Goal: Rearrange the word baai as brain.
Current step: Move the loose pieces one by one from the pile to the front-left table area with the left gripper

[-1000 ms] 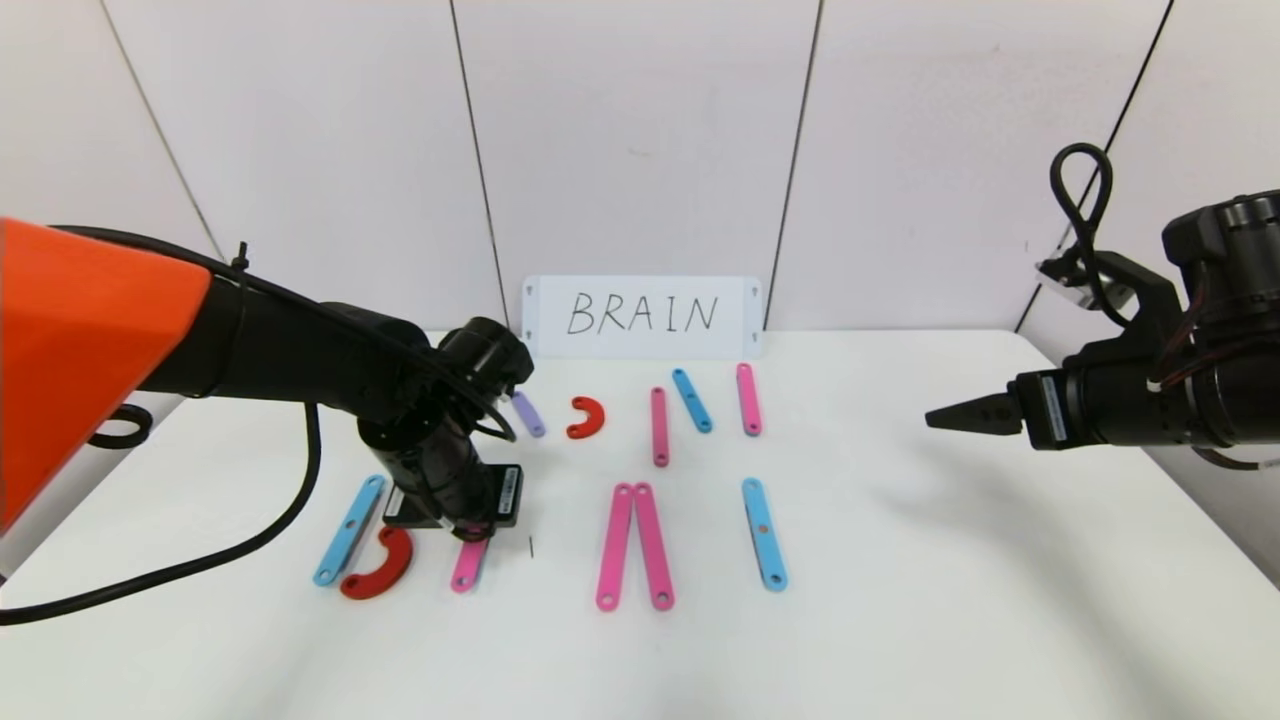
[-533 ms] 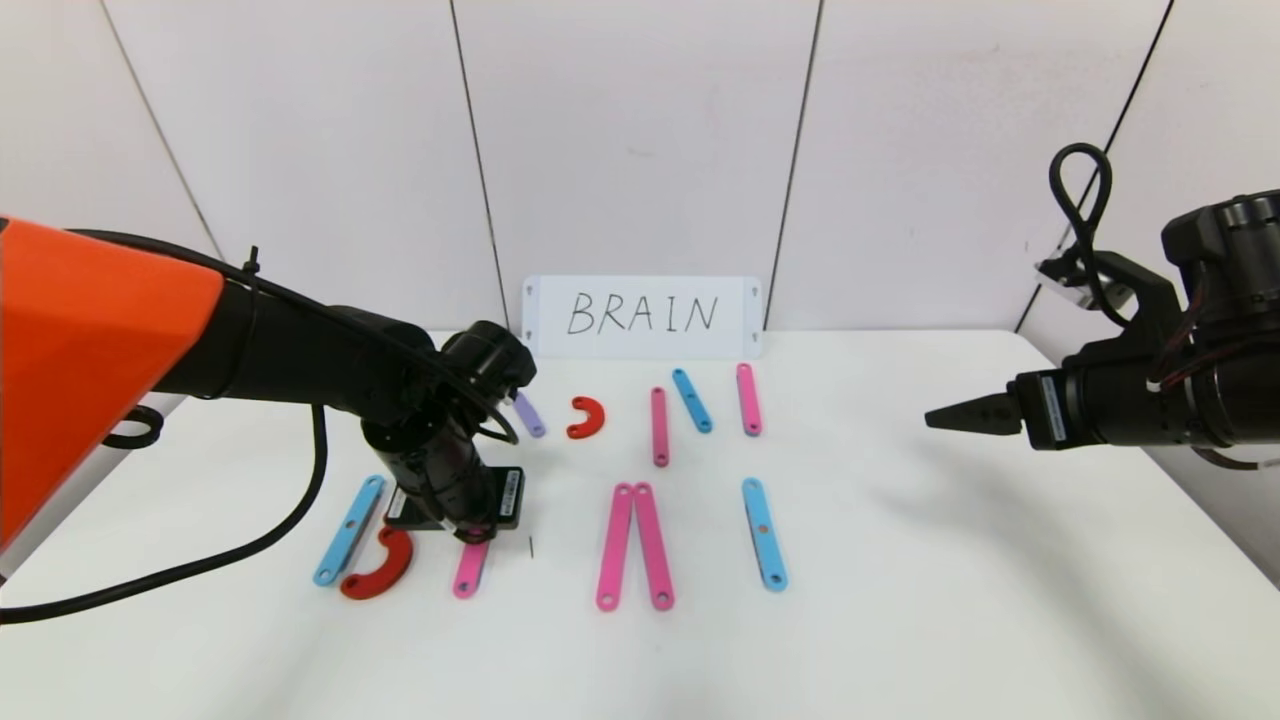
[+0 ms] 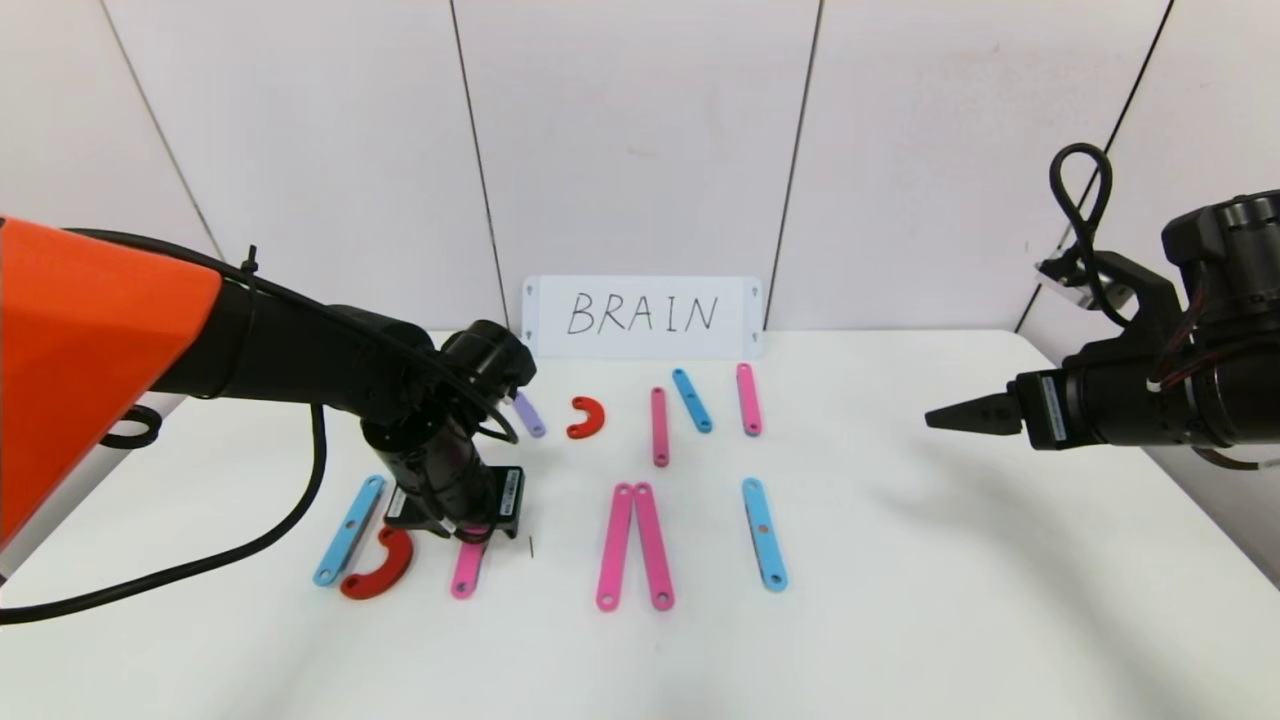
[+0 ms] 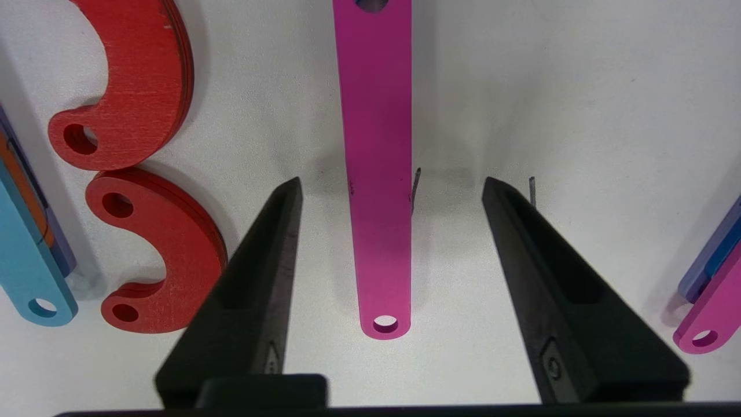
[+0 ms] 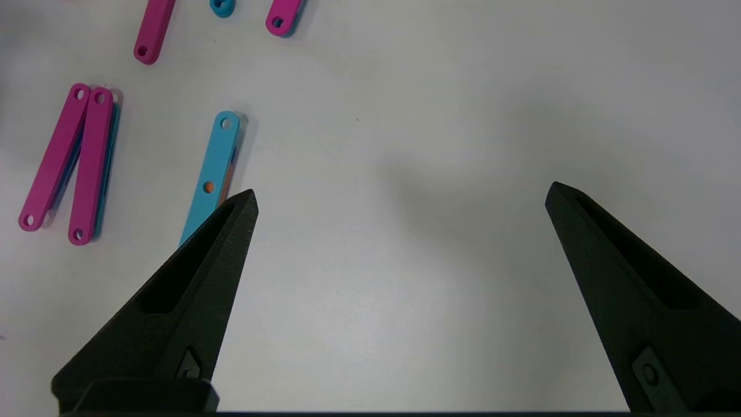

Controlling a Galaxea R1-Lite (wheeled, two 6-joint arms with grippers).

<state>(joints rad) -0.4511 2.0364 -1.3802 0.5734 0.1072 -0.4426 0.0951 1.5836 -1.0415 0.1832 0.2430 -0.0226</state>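
A white card (image 3: 641, 317) stands upright against the wall at the far edge of the table (image 3: 900, 600), and on it the word "BRAIN" is handwritten in dark capital letters (slightly slanted, thin strokes). A small label sits on the left gripper's (image 3: 455, 525) housing and another on the right arm's wrist, but their print is too small to read. The coloured strips and red arcs lying on the table carry no readable writing, and neither wrist view shows any text.
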